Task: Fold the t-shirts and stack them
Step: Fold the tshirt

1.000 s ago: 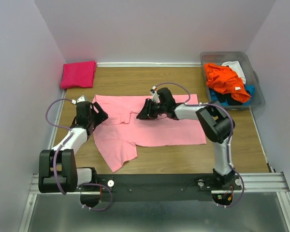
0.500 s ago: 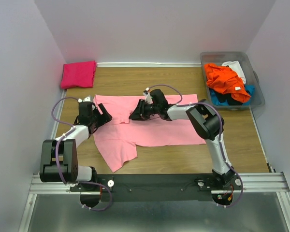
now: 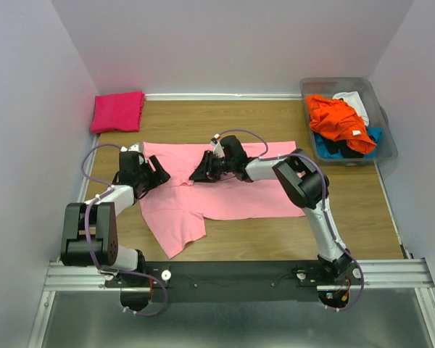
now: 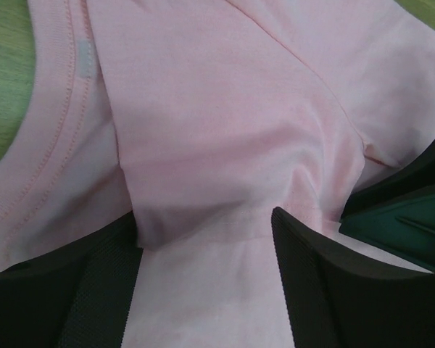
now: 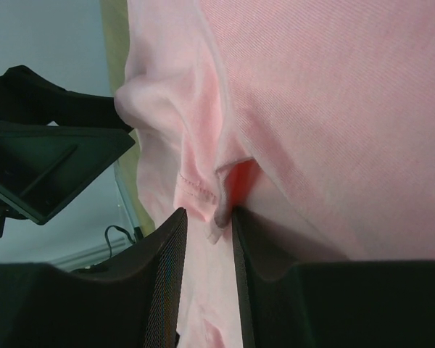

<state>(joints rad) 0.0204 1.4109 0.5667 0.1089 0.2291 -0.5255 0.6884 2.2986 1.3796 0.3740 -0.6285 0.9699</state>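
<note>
A light pink t-shirt [image 3: 232, 190] lies spread flat on the wooden table [image 3: 348, 217], with one sleeve hanging toward the front left. My left gripper [image 3: 158, 175] sits low over the shirt's left part by the neckline. In the left wrist view its jaws [image 4: 206, 232] stand wide apart with a raised fold of pink cloth [image 4: 217, 109] between them. My right gripper [image 3: 200, 172] is close to its right, partly open around a bunched hem of the pink shirt [image 5: 333, 109]. The right wrist view shows the jaws [image 5: 209, 214] still apart at that hem. A folded magenta t-shirt [image 3: 117, 111] lies at the back left.
A clear plastic bin [image 3: 383, 148] at the back right holds orange [image 3: 337, 119], white, blue and black shirts. Walls close in the table on the left, back and right. The arms' mounting rail [image 3: 232, 274] runs along the near edge.
My right gripper has moved left across the pink shirt toward the left gripper. My left gripper has shifted slightly to the right.
</note>
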